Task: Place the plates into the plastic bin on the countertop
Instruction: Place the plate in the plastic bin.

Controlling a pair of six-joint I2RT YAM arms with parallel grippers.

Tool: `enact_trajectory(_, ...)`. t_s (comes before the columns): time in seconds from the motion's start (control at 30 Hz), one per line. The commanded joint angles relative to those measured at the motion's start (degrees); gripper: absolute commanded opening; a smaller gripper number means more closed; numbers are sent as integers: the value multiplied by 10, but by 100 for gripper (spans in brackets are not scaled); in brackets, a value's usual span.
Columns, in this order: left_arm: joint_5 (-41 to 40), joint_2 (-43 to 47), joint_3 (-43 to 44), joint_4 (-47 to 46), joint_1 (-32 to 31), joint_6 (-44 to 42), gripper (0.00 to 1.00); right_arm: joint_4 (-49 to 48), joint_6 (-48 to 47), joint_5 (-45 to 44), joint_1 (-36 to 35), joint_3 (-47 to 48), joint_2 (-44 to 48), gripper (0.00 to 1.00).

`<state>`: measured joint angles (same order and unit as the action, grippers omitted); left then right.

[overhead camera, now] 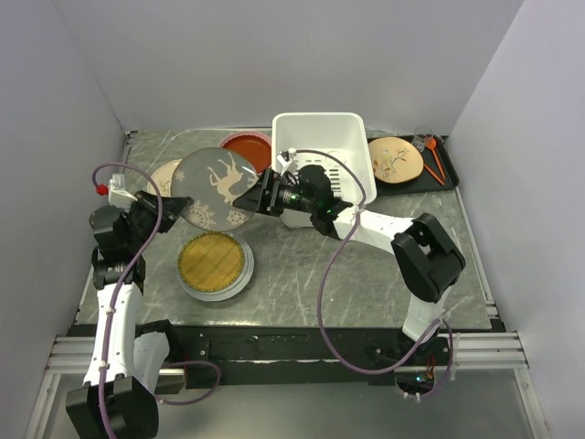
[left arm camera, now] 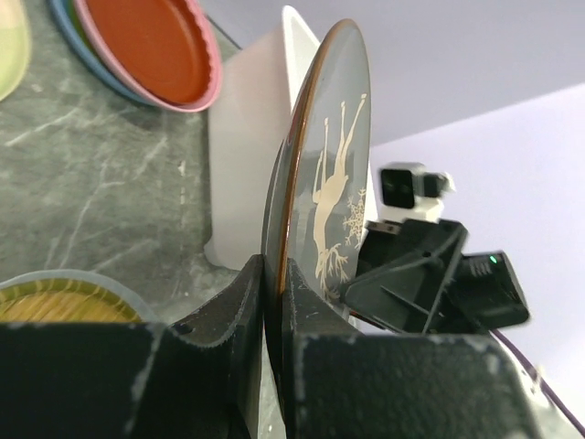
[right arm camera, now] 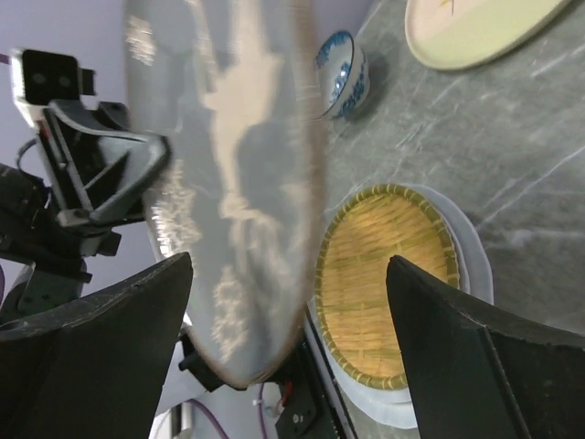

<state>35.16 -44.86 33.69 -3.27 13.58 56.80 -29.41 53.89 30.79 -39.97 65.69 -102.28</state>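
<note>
Clenched closest to the lens, my left gripper (left arm camera: pixel 274 306) bites the rim of the dark plate (left arm camera: pixel 329 183), which is held roughly flat in the air.

Seen from above, the plate hangs at about 10 o'clock from the middle of the countertop (overhead camera: pixel 302 274). The plastic bin (overhead camera: pixel 315 117) is just beside it at 12 o'clock. My left grip sits at the plate's 8 o'clock. My right gripper (overhead camera: pixel 265 194) is spread wide and straddles the rim at its 3 o'clock, with neither finger pressing as far as I can tell. I judge the plate stiff, glazed and slick, heavy for a one-edge pinch and breakable if dropped. The thin lip opposite my left grip looks like the best hold, taken squarely so the plate cannot pivot.
</note>
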Motion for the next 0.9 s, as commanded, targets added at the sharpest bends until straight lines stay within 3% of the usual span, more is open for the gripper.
enact_trajectory(0.0, 64, 8, -1, -143, 1, 41, 1, -70, 27, 25, 2, 15, -8, 92)
enact_trajectory(0.3, 83, 13, -17, -141, 0, 40, 1, -141, 44, 12, 3, -38, 23, 90)
enact_trajectory(0.4, 87, 17, -29, -140, 0, 39, 1, -170, 60, 16, 3, -51, 23, 84)
enact_trajectory(0.5, 87, 23, -35, -137, 0, 38, 1, -194, 75, 22, 4, -55, 18, 73)
enact_trajectory(0.6, 87, 26, -33, -126, 0, 31, 1, -208, 82, 23, 3, -52, 16, 54)
enact_trajectory(0.7, 84, 25, -28, -112, 0, 20, 1, -212, 84, 24, 4, -43, 12, 24)
enact_trajectory(0.73, 83, 27, -27, -108, 0, 17, 1, -214, 86, 28, 4, -37, 8, 7)
enact_trajectory(0.77, 78, 28, -24, -97, 0, 9, 1, -214, 89, 30, 5, -33, 4, 0)
enact_trajectory(0.87, 65, 33, -19, -76, 0, -13, 1, -221, 96, 35, 3, -22, -8, 0)
